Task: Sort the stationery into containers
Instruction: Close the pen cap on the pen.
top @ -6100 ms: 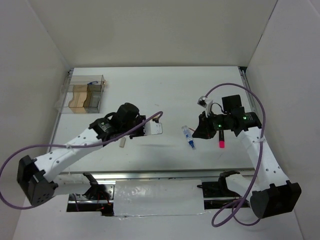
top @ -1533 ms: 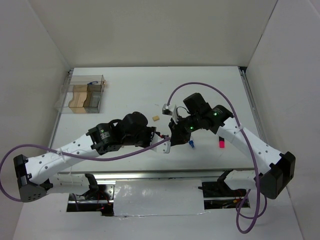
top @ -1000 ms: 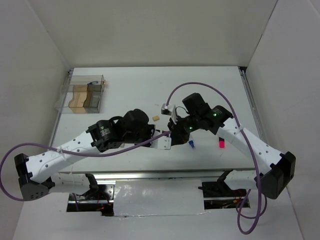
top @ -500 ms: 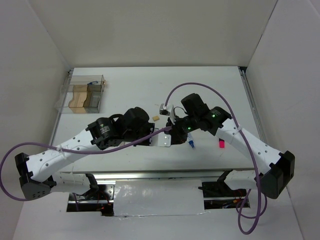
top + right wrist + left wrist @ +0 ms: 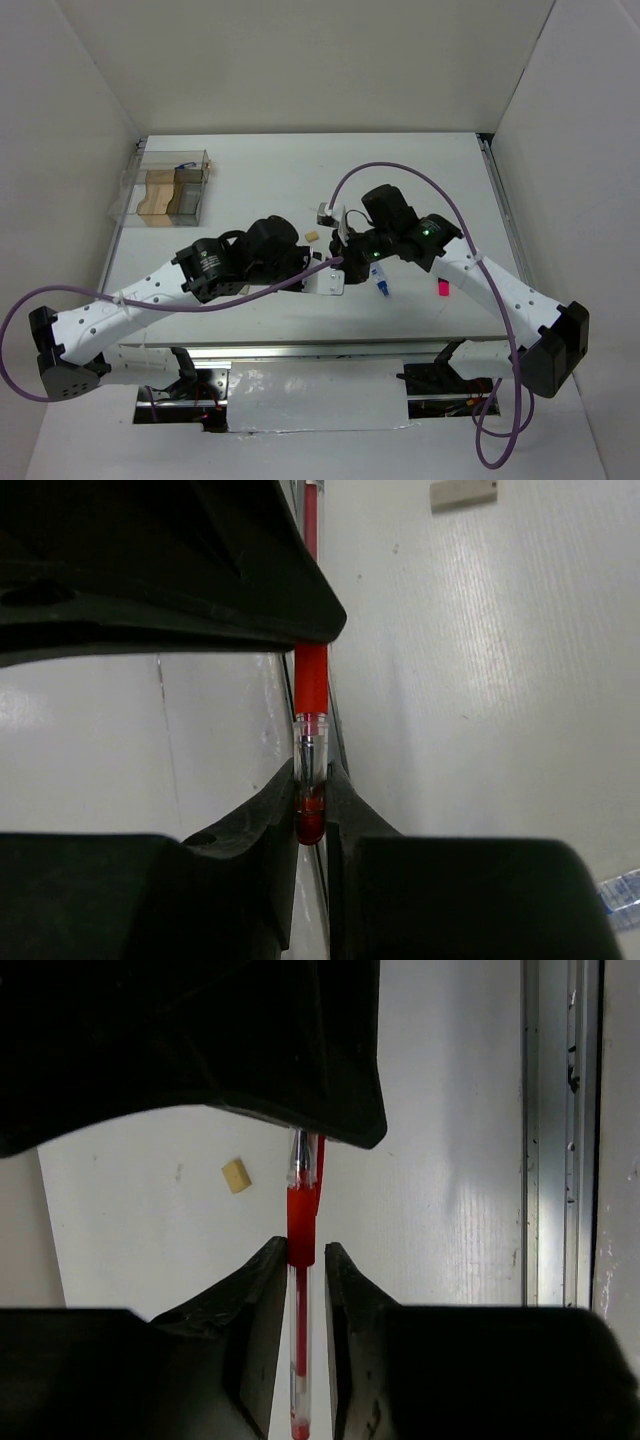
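Observation:
The thin red pen (image 5: pixel 300 1230) hangs in the air between my two grippers at the table's middle. My right gripper (image 5: pixel 312 775) is shut on one end of the red pen (image 5: pixel 310 680). My left gripper (image 5: pixel 302 1250) has its jaws narrowly apart around the pen's clear barrel, with a small gap on one side. In the top view the left gripper (image 5: pixel 326 272) and the right gripper (image 5: pixel 346 254) meet tip to tip. The clear compartment box (image 5: pixel 165 190) stands at the far left, holding tan and brown blocks.
A clear blue-capped tube (image 5: pixel 379 284) lies just right of the grippers, and its tip shows in the right wrist view (image 5: pixel 620 890). A pink-black marker (image 5: pixel 441 288) lies further right. A small tan eraser (image 5: pixel 312 237) lies just behind the grippers; it also shows in the left wrist view (image 5: pixel 235 1175) (image 5: pixel 463 493).
Six seconds ago the arms were apart. Now they meet at the middle, and over the last second both grippers barely moved, with the left jaws sliding around the pen.

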### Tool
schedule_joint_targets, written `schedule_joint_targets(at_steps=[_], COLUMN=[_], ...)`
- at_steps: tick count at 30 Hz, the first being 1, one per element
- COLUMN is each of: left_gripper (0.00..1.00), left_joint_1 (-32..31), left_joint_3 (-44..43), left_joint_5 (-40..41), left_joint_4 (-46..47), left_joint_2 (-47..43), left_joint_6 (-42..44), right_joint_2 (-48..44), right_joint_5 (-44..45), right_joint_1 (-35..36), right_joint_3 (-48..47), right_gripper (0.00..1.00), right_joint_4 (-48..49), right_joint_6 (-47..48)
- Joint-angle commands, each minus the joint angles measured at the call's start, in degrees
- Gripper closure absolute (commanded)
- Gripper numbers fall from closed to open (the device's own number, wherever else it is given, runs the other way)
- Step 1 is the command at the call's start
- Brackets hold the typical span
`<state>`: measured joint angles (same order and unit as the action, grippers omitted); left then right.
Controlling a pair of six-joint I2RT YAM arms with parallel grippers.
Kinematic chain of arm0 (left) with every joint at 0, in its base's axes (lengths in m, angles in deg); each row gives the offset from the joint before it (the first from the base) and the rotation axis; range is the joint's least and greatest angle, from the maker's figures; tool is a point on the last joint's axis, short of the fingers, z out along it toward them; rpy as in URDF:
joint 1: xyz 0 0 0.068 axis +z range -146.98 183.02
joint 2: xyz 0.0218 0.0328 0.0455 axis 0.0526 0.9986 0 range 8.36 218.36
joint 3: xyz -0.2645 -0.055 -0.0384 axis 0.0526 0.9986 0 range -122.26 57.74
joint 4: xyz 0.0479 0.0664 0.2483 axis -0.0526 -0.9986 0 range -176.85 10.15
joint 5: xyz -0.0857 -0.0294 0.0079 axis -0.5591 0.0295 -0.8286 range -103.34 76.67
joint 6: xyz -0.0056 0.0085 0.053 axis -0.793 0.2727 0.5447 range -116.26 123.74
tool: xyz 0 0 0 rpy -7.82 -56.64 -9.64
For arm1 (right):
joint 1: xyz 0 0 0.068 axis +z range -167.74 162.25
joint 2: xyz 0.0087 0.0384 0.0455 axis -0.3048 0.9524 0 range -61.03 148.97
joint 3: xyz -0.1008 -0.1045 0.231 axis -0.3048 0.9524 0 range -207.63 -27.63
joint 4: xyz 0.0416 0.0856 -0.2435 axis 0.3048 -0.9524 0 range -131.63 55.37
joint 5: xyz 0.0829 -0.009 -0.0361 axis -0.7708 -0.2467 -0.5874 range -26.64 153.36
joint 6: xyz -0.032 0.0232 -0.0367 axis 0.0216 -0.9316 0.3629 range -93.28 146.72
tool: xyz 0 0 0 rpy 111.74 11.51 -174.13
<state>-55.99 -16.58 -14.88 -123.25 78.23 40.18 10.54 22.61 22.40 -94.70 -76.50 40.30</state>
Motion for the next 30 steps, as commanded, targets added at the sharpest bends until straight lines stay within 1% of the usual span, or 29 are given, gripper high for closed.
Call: schedule_joint_targets(at_steps=[1,4,5,7,9,10,11,16,17,19,23,26,30], left_gripper=[0.66,0.59,0.53,0.47,0.45,0.39,0.37,0.32,0.26,0.25,0.25,0.26,0.27], left_joint_1=[-0.9,-0.9,-1.0,-0.9,-0.9,-0.9,-0.9,-0.6,-0.4,0.6,5.4,13.1,19.3], left_joint_3=[0.7,0.8,0.8,0.8,0.7,0.9,0.9,1.1,1.2,1.5,0.8,0.7,2.8], left_joint_5=[-3.8,-3.6,-3.6,-3.3,-2.8,-2.4,-1.5,0.9,1.1,1.2,0.2,-5.6,-11.7], left_joint_4=[5.5,5.7,5.8,5.7,5.7,6.2,6.6,6.2,6.1,6.1,3.5,0.1,-3.1], left_joint_2=[-1.7,-1.8,-1.8,-2.0,-2.5,-3.1,-3.3,-4.6,-5.0,-5.7,-6.8,-8.6,-12.3], left_joint_6=[0.6,0.5,0.5,0.6,1.0,1.0,1.3,1.8,1.8,2.0,2.0,3.9,6.7], right_joint_2=[-1.1,-1.3,-1.3,-1.3,-1.6,-1.7,-1.7,-2.7,-2.8,-3.1,-4.5,-5.5,-6.0], right_joint_5=[-1.3,-1.3,-1.3,-1.3,-1.0,-0.8,-0.6,-0.6,-0.6,-0.2,0.6,0.8,-0.1], right_joint_1=[-0.1,-0.2,-0.2,-0.2,-0.3,-0.4,-0.4,-0.9,-1.1,-1.1,-1.7,-2.8,-3.6], right_joint_3=[-0.1,0.3,0.4,0.5,0.8,1.0,1.2,2.0,2.2,2.4,3.3,3.6,3.3], right_gripper=[1.0,1.0,1.0,1.0,1.0,1.0,1.0,1.0,1.0,1.0,1.0,1.0,1.0], right_joint_4=[6.8,6.9,6.9,6.9,6.8,6.7,6.7,6.6,6.4,6.2,5.3,4.8,4.1], right_joint_6=[0.7,0.7,0.7,0.7,0.9,1.0,1.0,1.1,1.1,1.4,2.1,2.3,2.6])
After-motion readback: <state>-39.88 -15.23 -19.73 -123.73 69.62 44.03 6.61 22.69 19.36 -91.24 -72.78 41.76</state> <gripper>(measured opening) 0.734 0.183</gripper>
